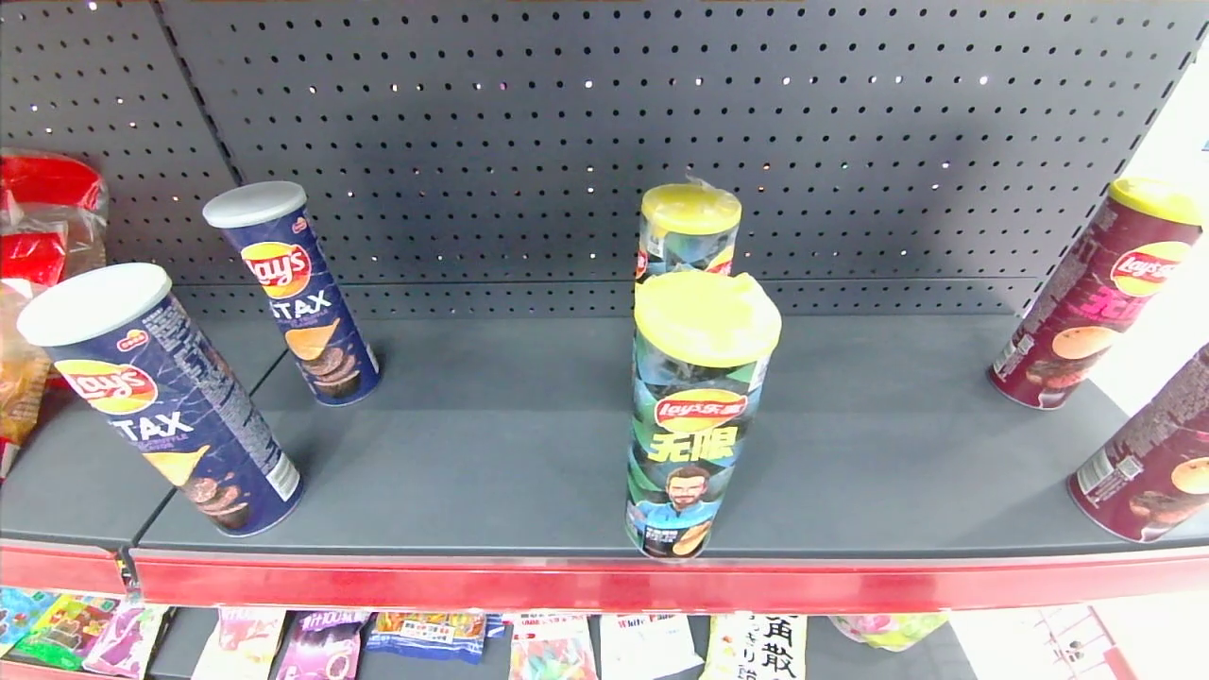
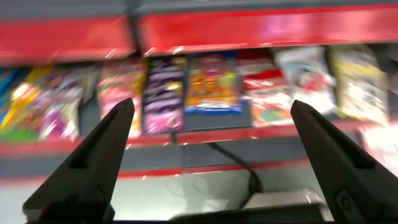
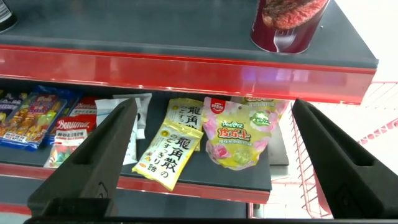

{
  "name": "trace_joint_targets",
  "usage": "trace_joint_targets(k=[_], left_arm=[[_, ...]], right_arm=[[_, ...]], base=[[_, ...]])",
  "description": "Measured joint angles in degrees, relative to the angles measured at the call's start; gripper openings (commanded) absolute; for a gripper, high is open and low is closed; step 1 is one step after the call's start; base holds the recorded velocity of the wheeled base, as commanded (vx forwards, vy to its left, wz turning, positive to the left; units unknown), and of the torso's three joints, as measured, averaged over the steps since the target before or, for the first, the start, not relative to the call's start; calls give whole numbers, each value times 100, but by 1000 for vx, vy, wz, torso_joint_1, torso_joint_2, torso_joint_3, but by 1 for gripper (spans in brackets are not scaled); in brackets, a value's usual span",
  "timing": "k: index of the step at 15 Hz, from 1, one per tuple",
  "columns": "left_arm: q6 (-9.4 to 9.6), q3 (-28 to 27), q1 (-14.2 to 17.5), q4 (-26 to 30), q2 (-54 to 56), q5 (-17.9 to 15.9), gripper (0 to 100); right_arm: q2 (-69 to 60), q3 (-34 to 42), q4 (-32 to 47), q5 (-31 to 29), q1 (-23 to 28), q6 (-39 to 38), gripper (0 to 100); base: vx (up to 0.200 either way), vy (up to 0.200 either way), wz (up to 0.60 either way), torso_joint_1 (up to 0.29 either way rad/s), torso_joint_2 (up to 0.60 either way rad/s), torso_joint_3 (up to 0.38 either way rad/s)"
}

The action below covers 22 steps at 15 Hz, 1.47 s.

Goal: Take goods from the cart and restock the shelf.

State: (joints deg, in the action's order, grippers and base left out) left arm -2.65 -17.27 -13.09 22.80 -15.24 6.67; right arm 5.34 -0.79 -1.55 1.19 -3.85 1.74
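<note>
Head view: a dark grey metal shelf with a red front edge spans the frame, backed by perforated panel. Tall cardboard crisp canisters stand upright on it, sorted by flavour in front-to-back rows with labels facing out, as I judge, for shoppers. At centre stands a green-patterned canister with a yellow lid, and its twin is directly behind it. At left are two dark blue canisters with pale grey lids, one near the front edge and one further back. At right are two maroon canisters, one with a yellow lid at the back and one cut off by the frame's edge. Wide bare stretches between the rows look like the room left for new stock.

Along the bottom edge, flat snack packets lie on a lower shelf.

My left gripper is spread wide with nothing between its fingers, facing blurred colourful packets. My right gripper is equally wide and empty, facing a yellow printed packet and a pink-and-green pouch. Both carry nothing, so a pick from the cart is due.
</note>
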Motion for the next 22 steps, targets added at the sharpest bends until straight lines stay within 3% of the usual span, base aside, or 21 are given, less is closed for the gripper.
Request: trace_joint_targets(k=[2, 3, 5, 7, 9, 10, 11, 12, 13, 16, 17, 18, 19, 22], left_arm=[[-102, 146, 985, 284, 596, -62, 100], [-90, 215, 1211, 257, 859, -304, 100], [-17, 355, 1298, -310, 1252, -631, 100], [-15, 573, 1309, -712, 1419, -638, 100], [-105, 1014, 1309, -1593, 1495, -607, 100], [-450, 1168, 1309, -1692, 1513, -541, 100], [-663, 1248, 1309, -1755, 1521, -304, 100], [-441, 1323, 1309, -1855, 1529, 191, 100], [-182, 1392, 1309, -1998, 1534, 435, 100], [-35, 1643, 1309, -2537, 1537, 91, 100], [51, 1673, 1309, -2476, 1537, -104, 100], [221, 1692, 1309, -2287, 1537, -541, 100], [300, 1692, 1309, -2202, 1537, -699, 100], [272, 1707, 1309, -2253, 1537, -702, 100]], right_arm=[[0, 0, -1, -9, 0, 0, 100], [0, 0, 0, 0, 2, 0, 100], [0, 0, 0, 13, 0, 0, 100], [0, 0, -6, 55, 0, -18, 100], [0, 0, -17, 104, 0, -41, 100], [0, 0, -28, 107, 0, -49, 100], [0, 2, -28, 107, 0, -49, 100], [0, 6, -39, 101, 0, -49, 100], [0, 13, -44, 104, 0, -51, 100], [0, 17, -45, 148, 0, -52, 100], [0, 16, -45, 171, 0, -110, 100], [0, 16, -45, 176, 0, -221, 100], [0, 16, -48, 176, 0, -318, 100], [0, 16, -44, 283, 0, -239, 100]], base=[[0, 0, 0, 0, 0, 0], [0, 0, 0, 0, 0, 0], [0, 0, 0, 0, 0, 0], [0, 0, 0, 0, 0, 0], [0, 0, 0, 0, 0, 0], [0, 0, 0, 0, 0, 0], [0, 0, 0, 0, 0, 0], [0, 0, 0, 0, 0, 0], [0, 0, 0, 0, 0, 0], [0, 0, 0, 0, 0, 0], [0, 0, 0, 0, 0, 0], [0, 0, 0, 0, 0, 0], [0, 0, 0, 0, 0, 0], [0, 0, 0, 0, 0, 0]])
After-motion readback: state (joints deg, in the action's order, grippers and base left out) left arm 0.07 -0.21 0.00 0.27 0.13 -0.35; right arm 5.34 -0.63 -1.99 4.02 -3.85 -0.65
